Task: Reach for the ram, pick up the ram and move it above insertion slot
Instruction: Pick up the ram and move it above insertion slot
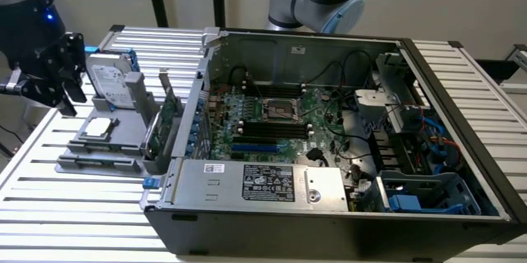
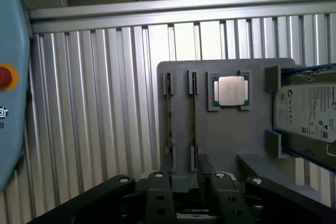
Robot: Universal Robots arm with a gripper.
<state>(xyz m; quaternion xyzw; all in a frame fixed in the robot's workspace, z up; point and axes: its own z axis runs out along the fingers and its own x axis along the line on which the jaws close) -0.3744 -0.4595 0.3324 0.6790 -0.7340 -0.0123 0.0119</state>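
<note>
As I hang at the exterior view's left, my gripper is raised just beside the hard drive, fingers partly open with nothing between them. The drive stands at the far end of a grey tray on the slatted table. The tray also holds a processor and a green card upright against the open computer case.

In the wrist view, my fingers stand apart and empty over the tray's near edge. The ram stands on edge in a narrow slot of that tray, untouched. A second thin stick sits in the slot beside it, then the processor and the hard drive.
</note>
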